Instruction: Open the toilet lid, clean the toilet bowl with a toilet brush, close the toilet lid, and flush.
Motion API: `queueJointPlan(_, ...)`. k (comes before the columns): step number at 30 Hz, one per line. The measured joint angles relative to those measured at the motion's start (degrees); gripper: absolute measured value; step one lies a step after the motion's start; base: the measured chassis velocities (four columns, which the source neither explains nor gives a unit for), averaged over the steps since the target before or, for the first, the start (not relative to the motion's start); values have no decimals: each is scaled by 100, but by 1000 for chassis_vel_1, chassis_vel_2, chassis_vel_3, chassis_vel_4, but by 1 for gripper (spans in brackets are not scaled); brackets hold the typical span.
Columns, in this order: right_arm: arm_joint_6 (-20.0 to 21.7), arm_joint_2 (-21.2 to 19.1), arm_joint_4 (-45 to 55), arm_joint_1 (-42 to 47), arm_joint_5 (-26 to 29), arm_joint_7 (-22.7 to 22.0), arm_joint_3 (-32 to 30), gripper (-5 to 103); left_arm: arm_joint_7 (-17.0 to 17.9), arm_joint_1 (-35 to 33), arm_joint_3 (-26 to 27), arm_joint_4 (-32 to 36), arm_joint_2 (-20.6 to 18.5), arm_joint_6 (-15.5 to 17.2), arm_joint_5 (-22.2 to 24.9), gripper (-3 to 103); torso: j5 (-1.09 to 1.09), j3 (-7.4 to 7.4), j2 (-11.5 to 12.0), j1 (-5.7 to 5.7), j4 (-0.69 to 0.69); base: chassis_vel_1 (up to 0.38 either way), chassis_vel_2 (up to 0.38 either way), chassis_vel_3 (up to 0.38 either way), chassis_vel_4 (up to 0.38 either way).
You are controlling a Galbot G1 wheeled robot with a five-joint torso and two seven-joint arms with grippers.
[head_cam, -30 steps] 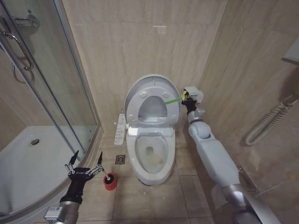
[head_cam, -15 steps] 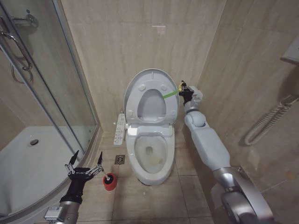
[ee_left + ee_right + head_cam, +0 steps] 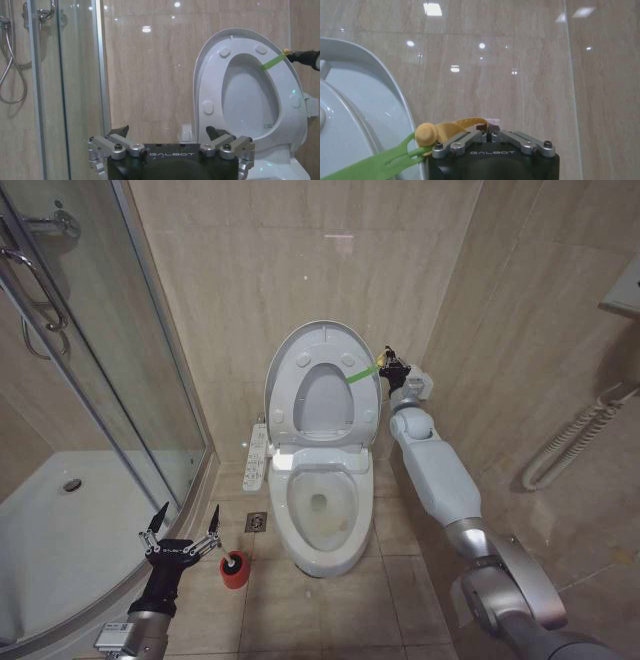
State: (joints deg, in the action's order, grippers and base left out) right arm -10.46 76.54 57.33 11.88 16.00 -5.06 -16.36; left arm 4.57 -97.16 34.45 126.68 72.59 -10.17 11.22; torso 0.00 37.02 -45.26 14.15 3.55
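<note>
The toilet lid (image 3: 325, 402) stands raised against the back wall, with the ring seat up in front of it. My right gripper (image 3: 388, 365) is at the lid's right edge, shut on its green band (image 3: 360, 374); in the right wrist view the band (image 3: 385, 159) and a yellow tab (image 3: 427, 133) run into the closed fingers. Below, the toilet bowl (image 3: 322, 520) lies uncovered. The toilet brush (image 3: 234, 568) sits in its red holder on the floor left of the bowl. My left gripper (image 3: 183, 530) hangs open just left of the brush, holding nothing, and the left wrist view faces the lid (image 3: 247, 93).
A glass shower enclosure (image 3: 110, 380) and its white tray (image 3: 60, 530) fill the left side. A white control panel (image 3: 257, 457) juts from the bowl's left, with a floor drain (image 3: 257, 522) beneath. A coiled cord hangs on the right wall.
My right gripper has moved up and back toward the wall with the green band, tipping the lid and seat more upright. The left arm has stayed still.
</note>
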Motion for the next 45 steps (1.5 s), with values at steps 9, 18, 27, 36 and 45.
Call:
queueJointPlan(9, 39, -34, -267, -226, -18, 32, 118, 1, 0, 0, 0, 0, 0, 0, 0, 100, 0, -1, 0, 0, -1, 0, 0, 0, 0)
queueJointPlan(18, 125, 25, -236, -222, -18, -35, 132, 1, 0, 0, 0, 0, 0, 0, 0, 100, 0, -1, 0, 0, 2, 0, 0, 0, 0)
queueJointPlan(27, 288, -35, -107, -85, 154, -37, 92, 1, 0, 0, 0, 1, 0, 0, 0, 100, 0, -1, -1, 0, -3, 0, 0, 0, 0)
queueJointPlan(36, 475, -152, 40, 52, 355, 38, -13, 1, 0, 0, 0, 0, 0, 0, 0, 100, 1, 0, 0, 0, -4, 0, 0, 0, 0)
queueJointPlan(45, 528, -211, 145, 251, 370, 182, -73, 1, 0, 0, 0, 0, 0, 0, 0, 100, 0, 0, 0, 0, -1, 0, 0, 0, 0)
